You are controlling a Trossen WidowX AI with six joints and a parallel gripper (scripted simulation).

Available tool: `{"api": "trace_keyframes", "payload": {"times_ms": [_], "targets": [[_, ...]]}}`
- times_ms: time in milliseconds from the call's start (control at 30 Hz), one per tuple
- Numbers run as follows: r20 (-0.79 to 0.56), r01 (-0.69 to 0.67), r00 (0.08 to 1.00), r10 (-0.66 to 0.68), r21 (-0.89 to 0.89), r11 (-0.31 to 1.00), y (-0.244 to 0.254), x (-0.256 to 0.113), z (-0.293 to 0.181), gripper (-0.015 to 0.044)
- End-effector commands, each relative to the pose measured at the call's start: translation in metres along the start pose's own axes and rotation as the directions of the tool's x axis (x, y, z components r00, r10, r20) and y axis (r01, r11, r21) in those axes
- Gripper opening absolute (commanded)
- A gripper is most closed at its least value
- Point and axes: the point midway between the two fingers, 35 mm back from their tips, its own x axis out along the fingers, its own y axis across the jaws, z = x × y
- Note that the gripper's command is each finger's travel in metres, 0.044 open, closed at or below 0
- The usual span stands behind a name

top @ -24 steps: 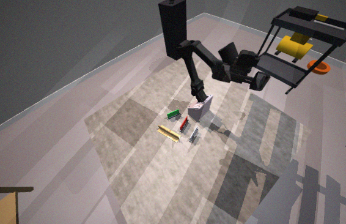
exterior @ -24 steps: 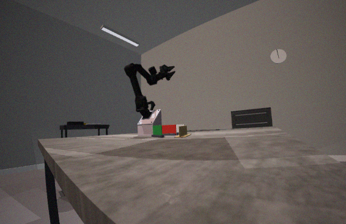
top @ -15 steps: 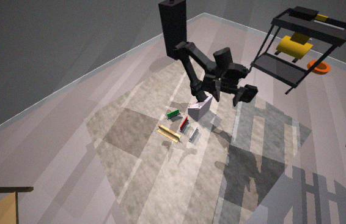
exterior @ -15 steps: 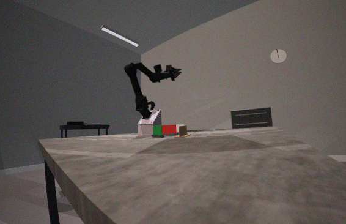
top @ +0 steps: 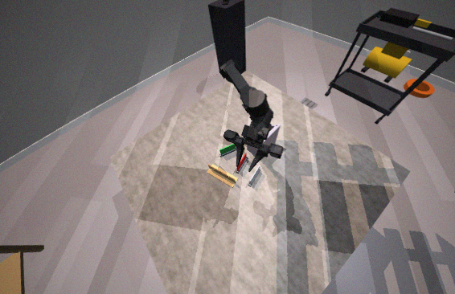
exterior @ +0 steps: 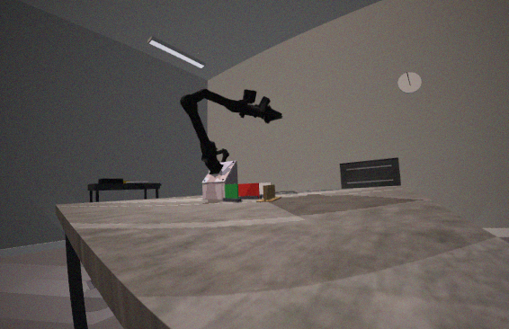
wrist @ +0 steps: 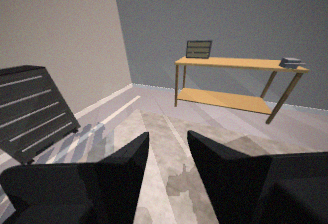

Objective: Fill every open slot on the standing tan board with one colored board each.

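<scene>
Grey walls are standing behind, and light stripes are crossing the tabletop (top: 186, 257) (exterior: 262, 243) (wrist: 161, 175). The black claw (top: 244, 169) (exterior: 281, 116) (wrist: 168, 135) is hanging high above it, its fingers standing partly apart with nothing between them.

From overhead, the red board (top: 242, 162) (exterior: 248, 190) is appearing almost under the claw, but from the side I am seeing that much height is separating them. The fingers are pointing outward and only a little downward, and the wrist view is showing none of the boards. So, I think, the next move is needing a descent together with a stronger downward tilt.

The red board is standing upright, its long axis running roughly crosswise to the tan board (top: 223, 174) (exterior: 268, 192). The green board (top: 227, 149) (exterior: 231, 191) is standing on one side of it, the pale board (top: 255, 176) (exterior: 262, 188) on the other. No colored board is sitting across the tan one, so the filling is seeming not started. If the claw is not turning to match the chosen board, one fingertip may be knocking its top edge.
</scene>
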Motion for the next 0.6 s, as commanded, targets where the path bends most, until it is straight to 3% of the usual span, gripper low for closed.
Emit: {"api": "trace_keyframes", "payload": {"times_ms": [0,233,367,567], "targets": [[-0.234,0.077,0.971,-0.052,0.096,0.992,-0.056,0.020,-0.048,0.0184],[-0.450,0.179,0.889,-0.087,0.167,0.970,-0.105,0.020,-0.098,0.0184],[-0.618,0.286,0.779,-0.100,0.209,0.935,-0.145,0.007,-0.142,0.0184],[-0.764,0.404,0.638,-0.096,0.226,0.886,-0.179,-0.019,-0.182,0.0184]]}}
